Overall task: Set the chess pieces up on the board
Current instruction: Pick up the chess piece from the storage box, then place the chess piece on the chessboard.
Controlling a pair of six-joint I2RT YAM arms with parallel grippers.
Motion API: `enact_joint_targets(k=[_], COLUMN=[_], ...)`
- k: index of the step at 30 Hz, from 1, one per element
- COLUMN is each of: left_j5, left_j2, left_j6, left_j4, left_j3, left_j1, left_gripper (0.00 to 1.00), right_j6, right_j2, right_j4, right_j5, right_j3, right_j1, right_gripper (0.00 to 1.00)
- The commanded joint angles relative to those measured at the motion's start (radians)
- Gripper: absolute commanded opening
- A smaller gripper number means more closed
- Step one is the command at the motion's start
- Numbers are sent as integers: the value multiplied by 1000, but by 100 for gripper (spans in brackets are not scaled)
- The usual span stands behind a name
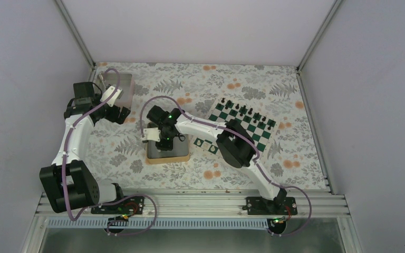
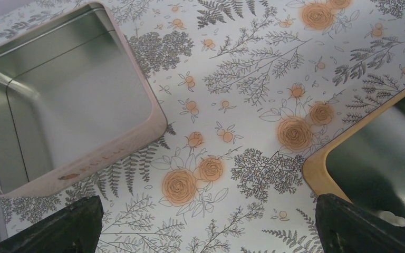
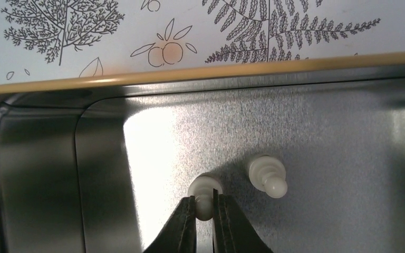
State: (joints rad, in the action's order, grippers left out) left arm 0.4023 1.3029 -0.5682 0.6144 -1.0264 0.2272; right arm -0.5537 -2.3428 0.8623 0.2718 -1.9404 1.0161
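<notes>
A table (image 1: 274,79) covered in a flower-and-fern print carries a gold-rimmed tin (image 1: 169,159) near its middle. A pink tin (image 1: 125,84) sits beyond it to the left, and the chessboard (image 1: 222,115) lies near its right side.

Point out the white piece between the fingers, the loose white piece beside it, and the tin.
held piece (image 3: 204,190): right wrist view, on its wide end.
loose piece (image 3: 262,171): right wrist view, on its wide base.
tin (image 3: 242,70): right wrist view, on its gold rim.

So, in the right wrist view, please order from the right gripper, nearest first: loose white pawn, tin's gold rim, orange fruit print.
1. Loose white pawn, right of the gripper.
2. Gold rim, beyond the pawn.
3. Orange fruit print, outside the tin.
</notes>
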Motion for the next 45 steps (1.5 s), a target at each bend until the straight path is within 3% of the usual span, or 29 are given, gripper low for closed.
enact_joint_targets(k=[1,18,33,37,45], left_j5=[29,28,26,27,23], left_j2=[-16,-14,-4,0,-4], left_j6=[-13,-12,-9,-10,-9], left_j4=[-21,-14,-13,-10,-7], left_j3=[-3,-14,-18,-20,-15], left_j1=[3,2,1,-1,-3], left_gripper=[100,100,100,100,100], right_j6=[0,57,32,-9,-64], right_j2=[25,520,1027,1091,1124], right_j4=[-14,26,-29,-53,-132], right_j5=[-14,-109,-137,-112,-89], right_j3=[21,281,919,1041,1198], right_j1=[7,-143,-560,-652,-717], right_gripper=[7,6,7,7,6])
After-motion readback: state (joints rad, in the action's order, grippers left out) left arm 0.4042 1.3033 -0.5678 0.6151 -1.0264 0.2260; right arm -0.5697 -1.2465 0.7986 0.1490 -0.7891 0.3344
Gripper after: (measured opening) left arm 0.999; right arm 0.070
